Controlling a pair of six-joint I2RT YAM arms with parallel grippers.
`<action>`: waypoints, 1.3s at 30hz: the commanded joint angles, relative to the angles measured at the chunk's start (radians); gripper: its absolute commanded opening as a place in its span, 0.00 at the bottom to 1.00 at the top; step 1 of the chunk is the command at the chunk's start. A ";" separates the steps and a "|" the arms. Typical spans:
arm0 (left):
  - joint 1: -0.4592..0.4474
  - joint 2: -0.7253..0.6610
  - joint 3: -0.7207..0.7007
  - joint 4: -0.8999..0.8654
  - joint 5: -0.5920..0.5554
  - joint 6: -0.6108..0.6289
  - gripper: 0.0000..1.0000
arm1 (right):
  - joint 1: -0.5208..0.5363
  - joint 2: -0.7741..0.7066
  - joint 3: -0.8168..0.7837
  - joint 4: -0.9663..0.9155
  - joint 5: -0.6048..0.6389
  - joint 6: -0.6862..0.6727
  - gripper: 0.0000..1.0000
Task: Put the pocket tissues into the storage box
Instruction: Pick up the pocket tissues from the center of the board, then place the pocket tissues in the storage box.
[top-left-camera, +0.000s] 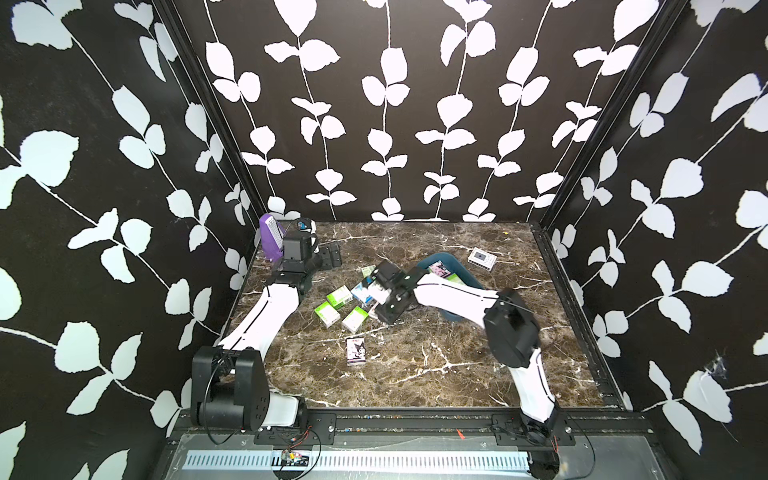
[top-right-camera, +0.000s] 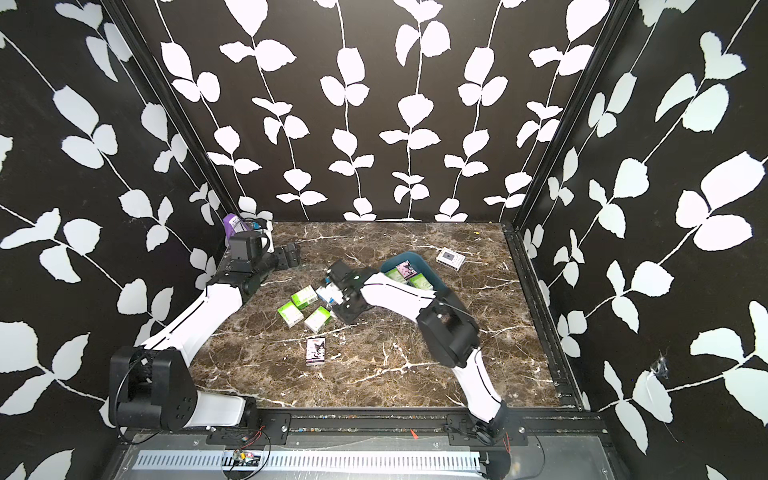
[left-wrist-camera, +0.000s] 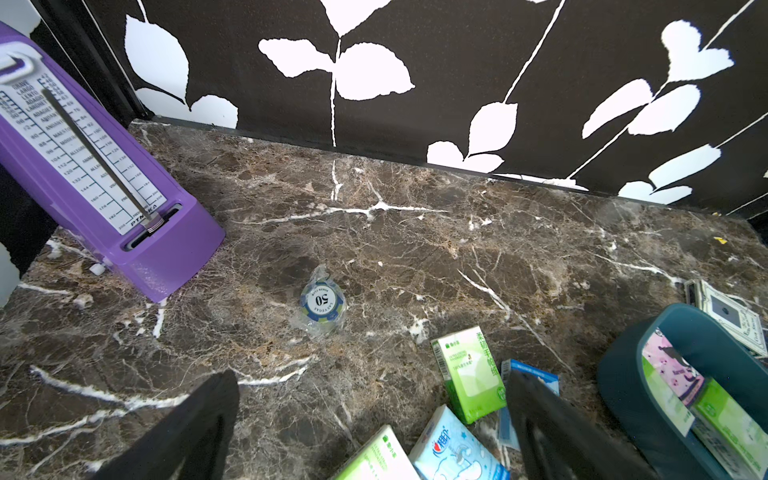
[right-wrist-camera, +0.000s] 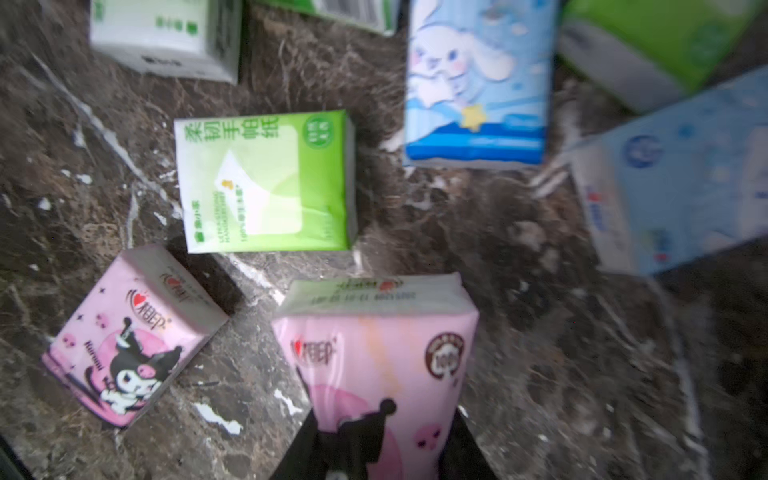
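My right gripper (right-wrist-camera: 382, 432) is shut on a pink pocket tissue pack (right-wrist-camera: 374, 345) with a dark cartoon figure, held above the table. In both top views that gripper (top-left-camera: 375, 296) hangs over the loose pile, left of the dark teal storage box (top-left-camera: 457, 262) (top-right-camera: 417, 258). The box holds a few packs (top-right-camera: 405, 272). On the marble lie green packs (top-left-camera: 338, 297) (top-left-camera: 327, 312) (top-left-camera: 354, 319), two blue packs (right-wrist-camera: 478, 83) and a pink cartoon pack (top-left-camera: 356, 351) (right-wrist-camera: 124, 336). My left gripper (left-wrist-camera: 374, 415) stands open and empty at the back left (top-left-camera: 332, 255).
A purple metronome (top-left-camera: 270, 237) (left-wrist-camera: 95, 166) stands in the back left corner, with a wrapped poker chip (left-wrist-camera: 322, 303) near it. A flat white-grey gadget (top-left-camera: 482, 257) lies behind the box. Patterned walls close in three sides.
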 joint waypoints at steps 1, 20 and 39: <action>0.006 -0.023 0.030 0.010 0.019 -0.028 0.99 | -0.079 -0.110 -0.066 0.093 -0.020 0.026 0.31; 0.006 0.005 0.013 0.053 0.040 -0.073 0.99 | -0.349 -0.121 -0.097 -0.134 0.173 -0.029 0.30; 0.006 0.010 0.031 0.039 0.033 -0.050 0.99 | -0.354 -0.028 -0.128 -0.112 0.172 -0.007 0.32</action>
